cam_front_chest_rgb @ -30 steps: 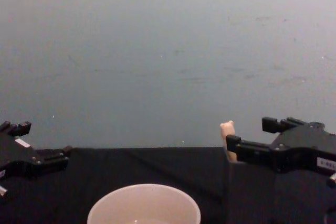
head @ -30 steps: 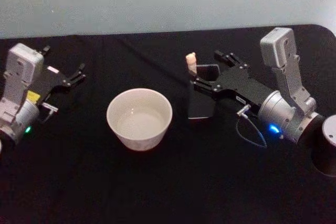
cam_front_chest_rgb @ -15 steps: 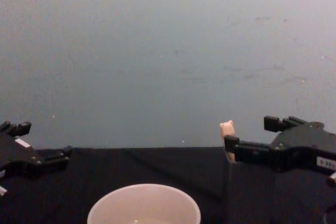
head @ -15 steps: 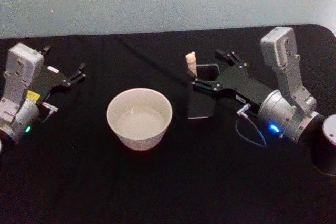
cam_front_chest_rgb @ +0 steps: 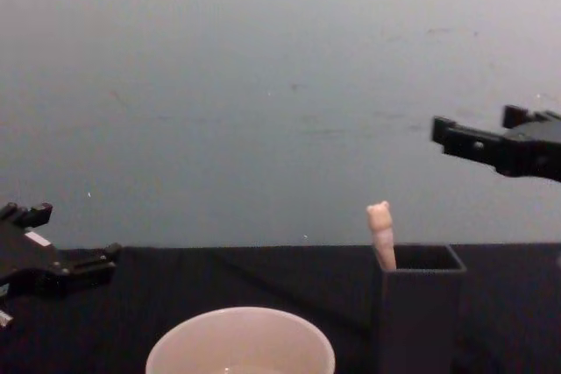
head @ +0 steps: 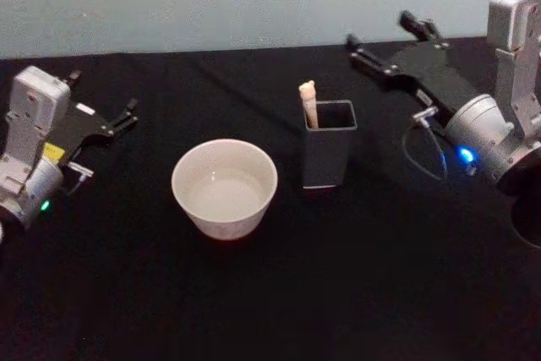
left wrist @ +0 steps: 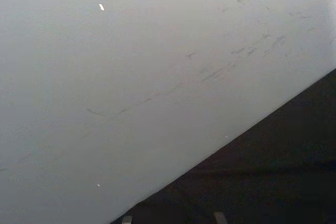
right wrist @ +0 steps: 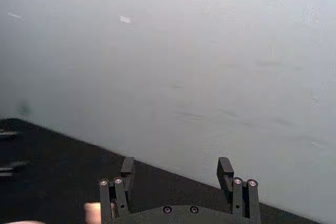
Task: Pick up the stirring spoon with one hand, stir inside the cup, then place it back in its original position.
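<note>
Right tool [head: 382,41] hangs wide open and empty above the holder [head: 327,155]; stirring spoon [head: 308,104] sits inside, left tool [head: 103,113] parked open.

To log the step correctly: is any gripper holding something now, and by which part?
Nothing is held. The right gripper is open and raised behind the holder; the stirring spoon stands in that holder. The left gripper is open and parked at the far left.
</note>
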Controlling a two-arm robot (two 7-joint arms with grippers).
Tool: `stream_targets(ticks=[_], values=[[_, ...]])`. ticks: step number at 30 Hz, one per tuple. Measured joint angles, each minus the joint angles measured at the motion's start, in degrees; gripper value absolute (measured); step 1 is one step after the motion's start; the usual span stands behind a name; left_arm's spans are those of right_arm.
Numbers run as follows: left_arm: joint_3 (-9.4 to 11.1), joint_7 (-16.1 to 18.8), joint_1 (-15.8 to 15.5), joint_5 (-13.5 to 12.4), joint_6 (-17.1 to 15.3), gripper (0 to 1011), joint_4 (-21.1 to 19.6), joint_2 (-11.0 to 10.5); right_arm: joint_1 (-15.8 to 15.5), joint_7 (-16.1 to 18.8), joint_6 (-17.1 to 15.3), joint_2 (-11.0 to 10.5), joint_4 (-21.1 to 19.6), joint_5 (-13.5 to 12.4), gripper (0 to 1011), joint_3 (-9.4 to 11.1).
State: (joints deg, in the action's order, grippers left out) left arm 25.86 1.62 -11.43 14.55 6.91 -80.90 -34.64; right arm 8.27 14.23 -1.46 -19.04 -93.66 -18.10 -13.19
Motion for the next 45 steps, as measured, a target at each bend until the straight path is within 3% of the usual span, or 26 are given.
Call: stream_targets(ticks=[6,19,45], values=[[0.00,0.00,0.00,0.00,0.00,1001,0.00,0.00,1.52,-4.08,-0.03,1.19,6.04,4.75,1002,0.65],[0.00,0.00,0.00,0.00,0.00,1001,0.00,0.00,1.26,-3.48,-2.60,1.57,12.28,9.63,1002,-0.77],[0.00,0.00,0.00,0.00,0.00,1001,0.00,0.00,1.36,-3.54,-2.52,1.57,12.16,9.54,1002,-0.65]])
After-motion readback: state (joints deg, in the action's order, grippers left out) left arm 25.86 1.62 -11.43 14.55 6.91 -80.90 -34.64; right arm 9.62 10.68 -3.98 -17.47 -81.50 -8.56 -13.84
